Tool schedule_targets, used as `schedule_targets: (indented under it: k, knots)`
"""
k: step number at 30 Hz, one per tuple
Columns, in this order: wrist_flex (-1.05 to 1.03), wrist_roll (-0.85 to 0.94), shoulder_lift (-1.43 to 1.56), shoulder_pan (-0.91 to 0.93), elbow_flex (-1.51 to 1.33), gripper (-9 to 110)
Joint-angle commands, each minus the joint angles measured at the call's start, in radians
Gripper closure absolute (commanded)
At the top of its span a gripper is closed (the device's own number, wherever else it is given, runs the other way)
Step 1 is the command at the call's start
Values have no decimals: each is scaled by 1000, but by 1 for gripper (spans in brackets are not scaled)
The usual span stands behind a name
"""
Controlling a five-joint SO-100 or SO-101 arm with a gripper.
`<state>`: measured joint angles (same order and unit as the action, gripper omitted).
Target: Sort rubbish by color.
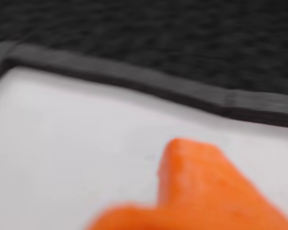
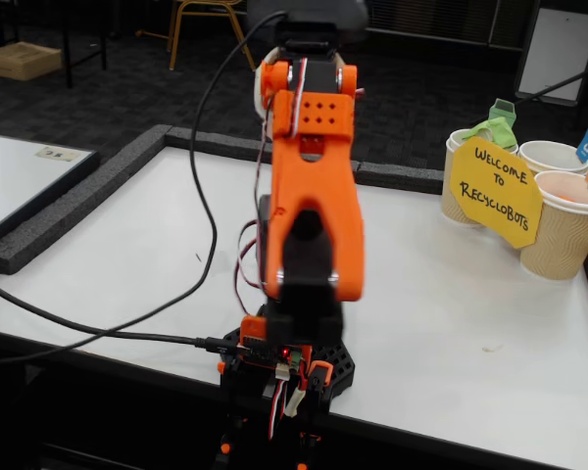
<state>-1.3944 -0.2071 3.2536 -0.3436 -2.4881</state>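
Blur spoils the wrist view: one orange finger point(image 1: 201, 191) is seen at five o'clock over the white table point(image 1: 62, 143), the foam border point(image 1: 134, 76) lies toward twelve, and no wad is shown. Finger spacing cannot be told.

In the fixed view the gripper is hidden behind the upright arm point(image 2: 309, 196). The green wad point(image 2: 492, 125) sits in a cup point(image 2: 461, 186) at two o'clock; a bit of orange shows in the right-hand cup, and the blue wad cannot be made out. The table should be scanned slowly before any reach is begun.
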Motion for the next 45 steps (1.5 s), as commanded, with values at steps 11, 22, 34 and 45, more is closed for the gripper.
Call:
schedule_targets:
  k: [11, 22, 34, 45]
  knots:
    - [-14, 12, 11, -374, -31, 94]
    - [-5, 12, 9, -526, -54, 94]
    - [11, 12, 9, -749, -91, 94]
    - [14, 12, 8, -841, -103, 94]
